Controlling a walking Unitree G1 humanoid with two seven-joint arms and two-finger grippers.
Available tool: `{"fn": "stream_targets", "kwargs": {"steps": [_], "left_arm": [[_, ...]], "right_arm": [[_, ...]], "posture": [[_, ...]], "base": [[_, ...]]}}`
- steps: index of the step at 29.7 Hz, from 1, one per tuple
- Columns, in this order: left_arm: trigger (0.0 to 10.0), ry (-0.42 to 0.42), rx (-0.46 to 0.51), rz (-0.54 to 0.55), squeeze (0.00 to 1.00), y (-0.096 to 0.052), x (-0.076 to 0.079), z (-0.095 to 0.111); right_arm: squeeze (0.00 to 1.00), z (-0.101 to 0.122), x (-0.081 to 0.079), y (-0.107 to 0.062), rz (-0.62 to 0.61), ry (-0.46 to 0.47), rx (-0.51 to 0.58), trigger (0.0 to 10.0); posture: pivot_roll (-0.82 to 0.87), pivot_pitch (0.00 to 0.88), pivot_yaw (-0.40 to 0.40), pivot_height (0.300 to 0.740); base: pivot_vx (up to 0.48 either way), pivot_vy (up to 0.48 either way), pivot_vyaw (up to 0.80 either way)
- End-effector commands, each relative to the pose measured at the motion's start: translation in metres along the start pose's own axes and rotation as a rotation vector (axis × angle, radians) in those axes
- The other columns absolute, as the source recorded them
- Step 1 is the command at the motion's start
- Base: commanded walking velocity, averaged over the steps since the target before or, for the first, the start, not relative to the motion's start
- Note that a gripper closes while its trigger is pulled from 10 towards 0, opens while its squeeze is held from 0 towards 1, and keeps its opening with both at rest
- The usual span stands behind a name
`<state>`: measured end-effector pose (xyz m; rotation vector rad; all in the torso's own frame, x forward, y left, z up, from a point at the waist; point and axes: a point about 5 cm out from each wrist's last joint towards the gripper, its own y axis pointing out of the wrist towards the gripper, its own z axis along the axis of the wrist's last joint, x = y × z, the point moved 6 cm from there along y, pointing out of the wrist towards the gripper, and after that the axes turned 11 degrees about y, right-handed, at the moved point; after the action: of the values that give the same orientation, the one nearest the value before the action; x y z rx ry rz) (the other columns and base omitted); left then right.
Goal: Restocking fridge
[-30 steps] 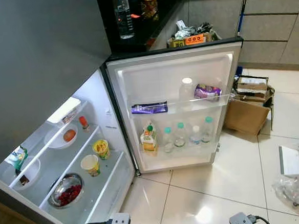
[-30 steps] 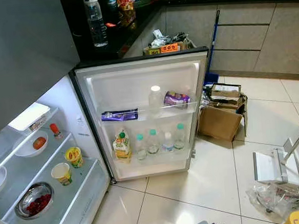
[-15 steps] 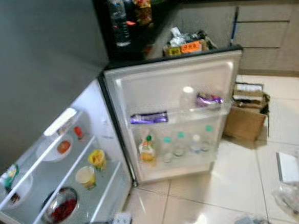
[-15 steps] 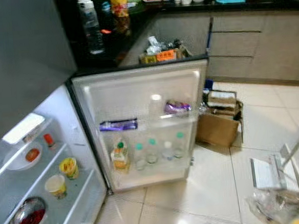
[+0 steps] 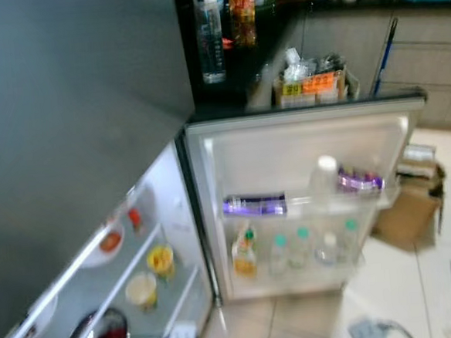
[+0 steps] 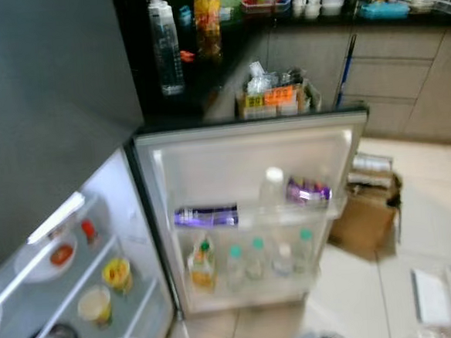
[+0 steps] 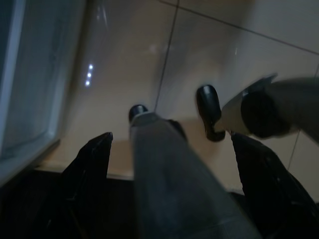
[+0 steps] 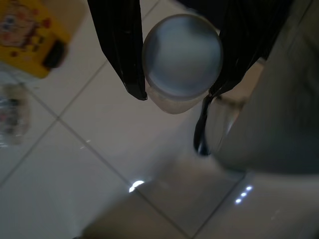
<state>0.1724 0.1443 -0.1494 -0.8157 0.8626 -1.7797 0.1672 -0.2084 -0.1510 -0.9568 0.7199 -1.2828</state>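
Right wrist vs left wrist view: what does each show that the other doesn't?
Right wrist view alone: the right gripper shut on a round pale container, seen end-on, plus a yellow package on the floor. Left wrist view alone: the left gripper with its fingers apart and nothing between them, beside the fridge's edge. Both: glossy tiled floor with light glints, and the robot's own legs.

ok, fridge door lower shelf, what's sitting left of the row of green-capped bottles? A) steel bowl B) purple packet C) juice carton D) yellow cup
C: a juice carton stands at the left end of the door's lower shelf, beside the green-capped bottles; the purple packet lies on the shelf above.
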Motion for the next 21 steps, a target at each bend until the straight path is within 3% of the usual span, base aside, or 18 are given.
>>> {"fn": "stream_targets", "kwargs": {"steps": [1,6,12,16,21], "left_arm": [[10.0,0.014,-0.007,0.005,0.00,0.001,-0.001,0.001],[10.0,0.007,-0.006,-0.015,0.00,0.001,0.002,0.002],[10.0,0.010,-0.008,-0.030,0.00,0.001,0.004,0.001],[10.0,0.004,-0.009,-0.027,0.00,0.001,0.004,0.001],[10.0,-0.018,-0.003,-0.019,0.00,0.001,0.004,0.001]], "right_arm": [[0.00,0.000,0.008,-0.001,-0.019,-0.006,-0.002,10.0],[0.00,0.002,0.009,-0.001,-0.024,-0.006,0.002,10.0],[0.00,0.012,0.011,0.000,-0.025,-0.009,0.034,10.0],[0.00,0.030,0.010,0.001,-0.006,-0.028,0.087,10.0],[0.00,0.063,-0.007,0.000,0.122,-0.062,0.186,10.0]], "posture": [[-0.19,0.000,0.046,0.740],[-0.19,0.000,0.046,0.740],[-0.20,0.000,0.048,0.740],[-0.20,0.000,0.049,0.740],[-0.20,0.000,0.049,0.740]], "base": [[0.000,0.000,0.00],[0.000,0.000,0.00],[0.000,-0.410,0.00],[0.000,-0.460,0.00],[0.000,0.000,0.00]]}}
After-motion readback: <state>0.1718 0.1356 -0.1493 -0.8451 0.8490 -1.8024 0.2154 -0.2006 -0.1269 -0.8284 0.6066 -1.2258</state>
